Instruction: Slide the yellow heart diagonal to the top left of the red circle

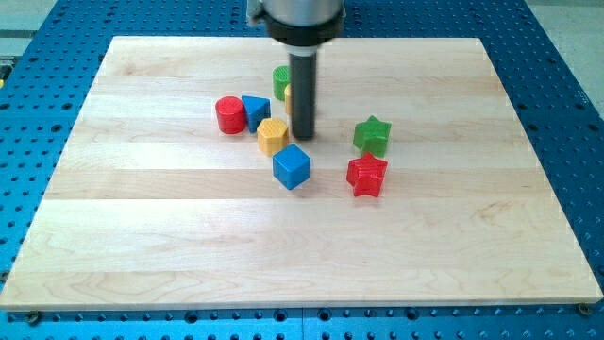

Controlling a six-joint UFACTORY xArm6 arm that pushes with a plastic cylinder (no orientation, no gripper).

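Note:
My tip [303, 138] rests on the board just right of a yellow hexagon [273, 136]. The red circle [229, 114] stands left of it, touching a blue triangle [255, 110]. Only a thin yellow sliver [288, 96], likely the yellow heart, shows at the rod's left edge, below a green block [281, 79]. The rod hides the rest of the yellow piece. That yellow sliver lies to the right of the red circle and slightly higher in the view.
A blue cube [292, 166] sits just below the yellow hexagon. A green star [373, 135] and a red star [366, 176] stand to the right of my tip. The wooden board [142, 246] lies on a blue perforated table [38, 142].

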